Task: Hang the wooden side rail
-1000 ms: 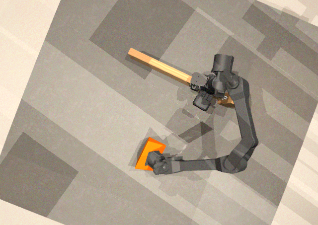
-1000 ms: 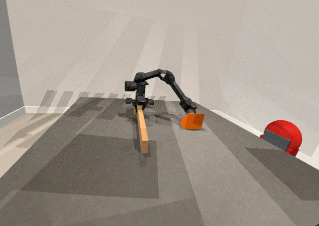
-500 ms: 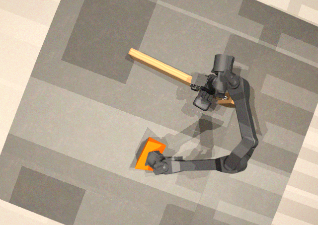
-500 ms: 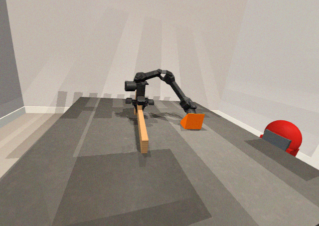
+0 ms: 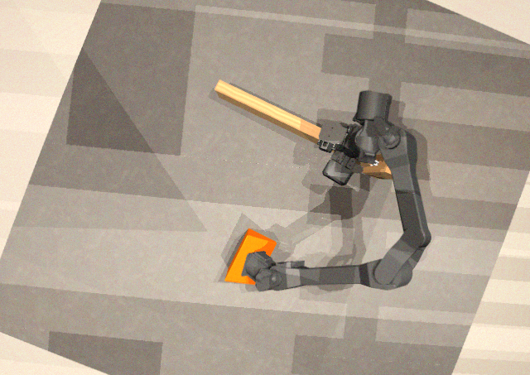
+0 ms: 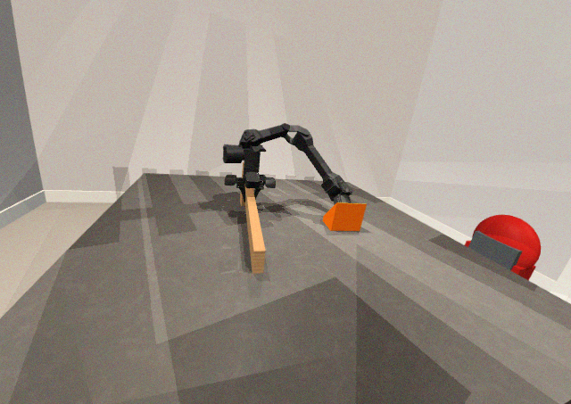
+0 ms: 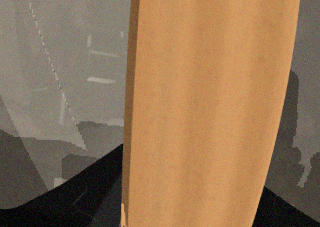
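The wooden side rail [image 5: 265, 110] [image 6: 254, 234] [image 7: 210, 107] is a long pale beam. Its far end is low at the table, near the camera in the exterior view. My gripper [image 5: 334, 144] [image 6: 250, 193] is shut on the rail towards its other end; dark finger parts show on both sides of the wood in the wrist view. The headboard post [image 5: 377, 172] [image 6: 241, 199] is mostly hidden behind or under the arm. Small bright metal bits show at the post in the top view, but I cannot tell hooks from pins, nor whether the hooks sit on them.
An orange wedge-shaped block [image 5: 237, 260] [image 6: 348, 218] stands at the arm's base. The raised arm [image 5: 408, 199] [image 6: 318, 160] curves from there over to the post. A red dome [image 6: 509, 231] with a grey panel [image 6: 495, 251] stands beyond the table's right edge in the exterior view.
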`<action>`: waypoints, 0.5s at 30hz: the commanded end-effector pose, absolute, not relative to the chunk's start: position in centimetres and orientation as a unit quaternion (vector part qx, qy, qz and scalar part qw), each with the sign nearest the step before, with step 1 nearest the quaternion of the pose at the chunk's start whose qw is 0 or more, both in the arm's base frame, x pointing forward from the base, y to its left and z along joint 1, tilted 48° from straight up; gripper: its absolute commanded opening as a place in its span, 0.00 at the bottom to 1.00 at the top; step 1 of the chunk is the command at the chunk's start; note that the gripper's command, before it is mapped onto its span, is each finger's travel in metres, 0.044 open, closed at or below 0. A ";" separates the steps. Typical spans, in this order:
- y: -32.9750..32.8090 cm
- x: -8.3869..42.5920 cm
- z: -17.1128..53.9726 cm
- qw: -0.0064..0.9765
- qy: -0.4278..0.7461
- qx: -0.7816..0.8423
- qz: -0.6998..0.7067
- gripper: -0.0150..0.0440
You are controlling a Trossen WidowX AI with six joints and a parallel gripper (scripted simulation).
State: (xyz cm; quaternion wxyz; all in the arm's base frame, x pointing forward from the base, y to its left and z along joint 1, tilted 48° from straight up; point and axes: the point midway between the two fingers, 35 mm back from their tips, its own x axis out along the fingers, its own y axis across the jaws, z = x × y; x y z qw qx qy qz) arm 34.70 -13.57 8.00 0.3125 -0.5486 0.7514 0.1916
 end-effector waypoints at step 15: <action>-13.6 34.9 8.6 0.316 0.747 -0.554 0.186 0.25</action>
